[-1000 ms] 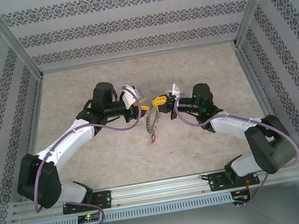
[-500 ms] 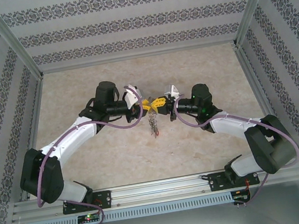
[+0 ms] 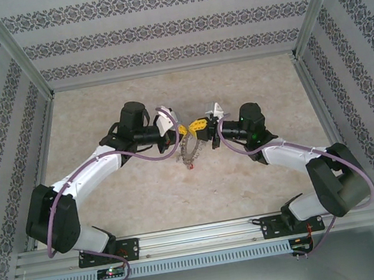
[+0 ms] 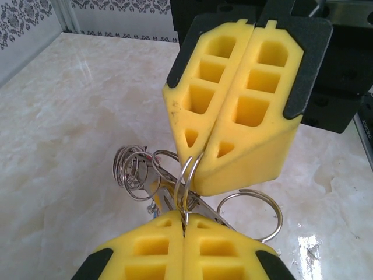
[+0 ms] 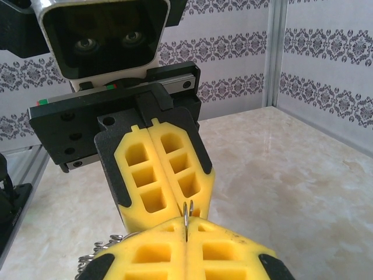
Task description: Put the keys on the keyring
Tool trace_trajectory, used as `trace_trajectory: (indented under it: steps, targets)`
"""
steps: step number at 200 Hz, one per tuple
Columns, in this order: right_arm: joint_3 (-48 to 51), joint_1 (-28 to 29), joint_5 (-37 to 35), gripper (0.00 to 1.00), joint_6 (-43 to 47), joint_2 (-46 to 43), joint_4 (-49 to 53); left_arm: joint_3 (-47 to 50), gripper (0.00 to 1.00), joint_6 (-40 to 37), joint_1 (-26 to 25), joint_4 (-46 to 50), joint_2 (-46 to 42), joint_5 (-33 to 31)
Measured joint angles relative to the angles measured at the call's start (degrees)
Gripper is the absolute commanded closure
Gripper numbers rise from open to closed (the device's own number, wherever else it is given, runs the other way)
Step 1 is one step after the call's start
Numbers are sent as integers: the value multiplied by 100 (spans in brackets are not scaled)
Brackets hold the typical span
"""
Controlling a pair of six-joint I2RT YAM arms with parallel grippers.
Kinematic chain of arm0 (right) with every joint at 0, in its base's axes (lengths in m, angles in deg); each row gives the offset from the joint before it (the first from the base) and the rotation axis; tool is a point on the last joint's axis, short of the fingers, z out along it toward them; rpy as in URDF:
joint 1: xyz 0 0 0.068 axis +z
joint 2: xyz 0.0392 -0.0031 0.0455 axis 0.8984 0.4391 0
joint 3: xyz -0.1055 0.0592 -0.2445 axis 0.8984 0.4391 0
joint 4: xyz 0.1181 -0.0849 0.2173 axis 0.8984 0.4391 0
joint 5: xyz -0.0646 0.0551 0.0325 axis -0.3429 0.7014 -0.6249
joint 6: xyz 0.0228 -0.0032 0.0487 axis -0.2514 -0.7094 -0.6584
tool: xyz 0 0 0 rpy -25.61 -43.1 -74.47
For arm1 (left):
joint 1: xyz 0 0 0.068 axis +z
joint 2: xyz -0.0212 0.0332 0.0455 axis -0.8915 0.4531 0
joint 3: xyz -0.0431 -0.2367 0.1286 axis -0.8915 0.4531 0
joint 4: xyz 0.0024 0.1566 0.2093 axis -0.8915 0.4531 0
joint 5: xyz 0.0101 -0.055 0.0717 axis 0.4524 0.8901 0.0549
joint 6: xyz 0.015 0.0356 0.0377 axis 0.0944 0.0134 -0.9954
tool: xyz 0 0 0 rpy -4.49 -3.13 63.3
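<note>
**Top view.** Shows the left gripper (image 3: 183,131) and the right gripper (image 3: 198,127), both with yellow foam pads, meeting tip to tip above the middle of the beige marbled table (image 3: 98,111). Puts the left one at 9 o'clock of the meeting point and the right one at 3 o'clock. Places a dangling bunch of silver rings and chain (image 3: 189,152) at 6 o'clock of that point, ending in a small red tag (image 3: 191,167).

**Left wrist view.** Shows the left gripper (image 4: 185,217) at 6 o'clock, pads pressed together on the thin grey metal keyring (image 4: 184,201). Shows the right gripper (image 4: 201,166) at 12 o'clock, likewise clamped on the far arc of the same loop. Sets a coil of small silver rings (image 4: 131,169) at 9 o'clock of the held loop and a larger silver split ring (image 4: 250,213) at 4 o'clock.

**Right wrist view.** Shows the right gripper (image 5: 186,230) at 6 o'clock and the left gripper (image 5: 178,207) at 12 o'clock. Shows a short upright stretch of keyring (image 5: 186,217) wire bridging the closed tips. Leaves individual keys too tangled to tell apart.
</note>
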Motion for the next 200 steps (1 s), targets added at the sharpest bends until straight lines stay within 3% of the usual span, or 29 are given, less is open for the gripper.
trace_trajectory:
  steps: [74, 165, 200]
  targets:
    - [-2, 289, -935, 100, -468, 85, -175, 0, 100, 74, -39, -72, 9, -463]
    - [114, 999, -3047, 100, -551, 227, -872, 254, 100, 1233, -46, -1126, 94, -793]
    - [160, 1054, -3421, 100, -555, 343, -1025, 254, 98, 1410, -79, -1298, 232, -922]
